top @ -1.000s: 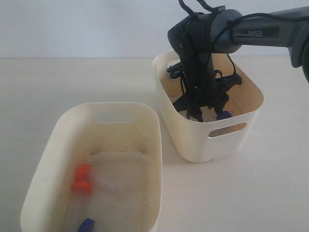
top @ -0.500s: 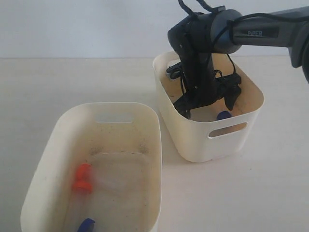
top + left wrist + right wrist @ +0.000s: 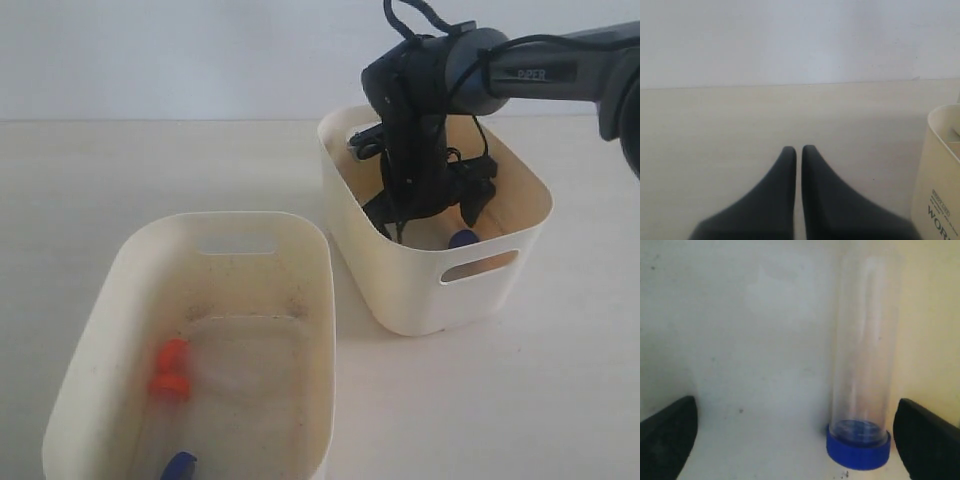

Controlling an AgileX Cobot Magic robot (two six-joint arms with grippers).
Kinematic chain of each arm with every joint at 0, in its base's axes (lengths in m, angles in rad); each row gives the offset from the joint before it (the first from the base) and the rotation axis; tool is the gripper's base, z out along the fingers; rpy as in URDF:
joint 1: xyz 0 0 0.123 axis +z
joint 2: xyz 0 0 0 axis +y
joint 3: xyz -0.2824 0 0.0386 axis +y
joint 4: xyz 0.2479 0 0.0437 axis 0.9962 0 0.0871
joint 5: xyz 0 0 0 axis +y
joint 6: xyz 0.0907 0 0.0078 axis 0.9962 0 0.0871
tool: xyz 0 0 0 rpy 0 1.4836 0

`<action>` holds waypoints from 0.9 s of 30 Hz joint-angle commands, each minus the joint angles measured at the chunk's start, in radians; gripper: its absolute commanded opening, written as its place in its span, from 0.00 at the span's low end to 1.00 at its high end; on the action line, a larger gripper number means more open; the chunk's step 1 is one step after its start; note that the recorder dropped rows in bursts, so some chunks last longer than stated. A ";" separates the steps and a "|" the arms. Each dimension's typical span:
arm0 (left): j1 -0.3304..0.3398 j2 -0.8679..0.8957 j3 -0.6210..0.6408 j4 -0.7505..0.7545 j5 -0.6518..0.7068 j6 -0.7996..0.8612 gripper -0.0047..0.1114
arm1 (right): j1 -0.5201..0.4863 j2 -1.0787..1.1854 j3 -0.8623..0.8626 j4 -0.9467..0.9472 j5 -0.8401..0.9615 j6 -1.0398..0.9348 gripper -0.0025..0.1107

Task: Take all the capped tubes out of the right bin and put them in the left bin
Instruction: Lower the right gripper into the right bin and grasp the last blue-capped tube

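Note:
The right bin [image 3: 400, 285] holds a clear capped tube with a blue cap [image 3: 463, 238] near its front wall. My right gripper [image 3: 435, 222] is down inside this bin, open. In the right wrist view the tube [image 3: 865, 340] lies on its side beside the wall, between the spread fingertips [image 3: 667, 440] but close to one of them; the gripper [image 3: 795, 440] touches nothing. The left bin [image 3: 120, 270] contains orange caps [image 3: 170, 370] and a blue cap [image 3: 180, 463]. My left gripper [image 3: 799, 150] is shut and empty above the bare table.
The cream tabletop [image 3: 120, 170] runs to a pale wall behind. A cream bin's corner [image 3: 940, 165] with dark lettering shows at the edge of the left wrist view. The right arm's dark cables [image 3: 400, 150] hang into the right bin.
The right gripper's fingers have spread apart inside the right bin, and the arm has shifted slightly to the right. The blue-capped tube stays where it was.

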 commanded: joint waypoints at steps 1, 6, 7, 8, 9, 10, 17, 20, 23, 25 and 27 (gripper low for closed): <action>0.001 -0.003 -0.003 0.002 -0.005 -0.008 0.08 | -0.010 0.062 0.002 0.006 0.016 -0.034 0.95; 0.001 -0.003 -0.003 0.002 -0.005 -0.008 0.08 | -0.010 0.086 0.002 0.139 0.008 -0.113 0.74; 0.001 -0.003 -0.003 0.002 -0.005 -0.008 0.08 | -0.010 0.086 0.002 0.148 0.008 -0.115 0.65; 0.001 -0.003 -0.003 0.002 -0.005 -0.008 0.08 | -0.010 0.086 0.002 0.150 0.008 -0.112 0.46; 0.001 -0.003 -0.003 0.002 -0.005 -0.008 0.08 | -0.010 0.086 0.002 0.150 0.008 -0.112 0.28; 0.001 -0.003 -0.003 0.002 -0.005 -0.008 0.08 | -0.010 0.086 0.002 0.150 0.008 -0.112 0.21; 0.001 -0.003 -0.003 0.002 -0.005 -0.008 0.08 | -0.010 0.086 0.002 0.150 0.039 -0.122 0.02; 0.001 -0.003 -0.003 0.002 -0.005 -0.008 0.08 | -0.010 0.075 0.001 0.150 0.061 -0.122 0.02; 0.001 -0.003 -0.003 0.002 -0.005 -0.008 0.08 | -0.010 0.038 0.001 0.150 0.083 -0.122 0.02; 0.001 -0.003 -0.003 0.002 -0.005 -0.008 0.08 | -0.010 0.000 0.001 0.150 0.092 -0.122 0.02; 0.001 -0.003 -0.003 0.002 -0.005 -0.008 0.08 | -0.010 -0.039 0.001 0.152 0.099 -0.122 0.02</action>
